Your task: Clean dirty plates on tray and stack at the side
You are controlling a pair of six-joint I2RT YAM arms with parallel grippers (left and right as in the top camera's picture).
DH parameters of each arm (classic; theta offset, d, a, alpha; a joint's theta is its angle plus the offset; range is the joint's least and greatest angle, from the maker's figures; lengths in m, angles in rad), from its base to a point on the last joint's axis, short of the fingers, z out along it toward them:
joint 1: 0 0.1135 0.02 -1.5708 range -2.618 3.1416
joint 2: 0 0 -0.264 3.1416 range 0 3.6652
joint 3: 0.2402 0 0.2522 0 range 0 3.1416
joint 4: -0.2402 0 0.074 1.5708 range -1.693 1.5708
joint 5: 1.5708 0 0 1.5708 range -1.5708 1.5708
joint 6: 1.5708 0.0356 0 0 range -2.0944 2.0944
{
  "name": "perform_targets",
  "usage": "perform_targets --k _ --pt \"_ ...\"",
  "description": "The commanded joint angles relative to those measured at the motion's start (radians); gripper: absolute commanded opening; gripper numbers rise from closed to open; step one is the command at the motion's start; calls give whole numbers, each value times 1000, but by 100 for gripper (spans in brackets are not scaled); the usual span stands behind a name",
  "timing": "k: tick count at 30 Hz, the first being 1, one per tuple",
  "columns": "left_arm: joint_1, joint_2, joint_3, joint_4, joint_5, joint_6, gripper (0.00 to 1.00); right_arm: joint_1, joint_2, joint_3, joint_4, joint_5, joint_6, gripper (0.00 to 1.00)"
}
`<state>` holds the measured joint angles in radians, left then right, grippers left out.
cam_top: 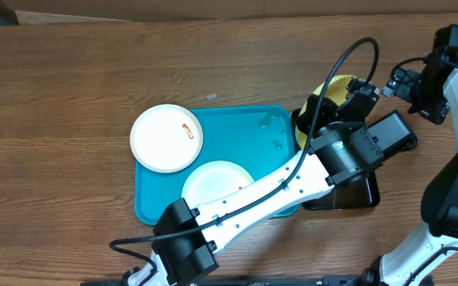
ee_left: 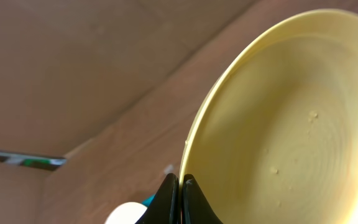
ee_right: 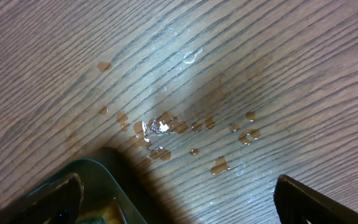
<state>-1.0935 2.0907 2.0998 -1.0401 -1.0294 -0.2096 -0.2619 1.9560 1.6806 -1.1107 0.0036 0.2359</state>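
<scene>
Rim of the pale yellow-green round plate [ee_left: 291, 124] is clamped between the closed jaws of the left gripper [ee_left: 180, 185]. The plate is held tilted up on its edge just past the far right corner of the large turquoise-blue rectangular plastic tray [cam_top: 237, 127], near the small black rectangular tub [cam_top: 356, 195]. Small droplets are seen on its inner face. A round white plate with a red-orange smear [cam_top: 166, 137] is laid over the tray's far left corner, partly past the rim. A second round white plate [cam_top: 213, 181] is seated inside the tray, partly hidden by the left arm [cam_top: 253, 199]. The right gripper [ee_right: 178, 183] is held over the brown wooden table [ee_right: 278, 74], jaws wide apart, above scattered water drops [ee_right: 160, 126]
</scene>
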Motion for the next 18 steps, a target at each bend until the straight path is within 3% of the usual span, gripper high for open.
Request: perform_targets --k 1,10,18 --pt "5 -31 23 4 -115 -12 4 -2 -7 23 5 -5 3 100" --pt "20 -31 23 80 -232 26 4 -2 -7 23 5 -5 3 100" --pt "44 -31 23 54 79 -32 4 -2 -7 23 5 -5 3 100"
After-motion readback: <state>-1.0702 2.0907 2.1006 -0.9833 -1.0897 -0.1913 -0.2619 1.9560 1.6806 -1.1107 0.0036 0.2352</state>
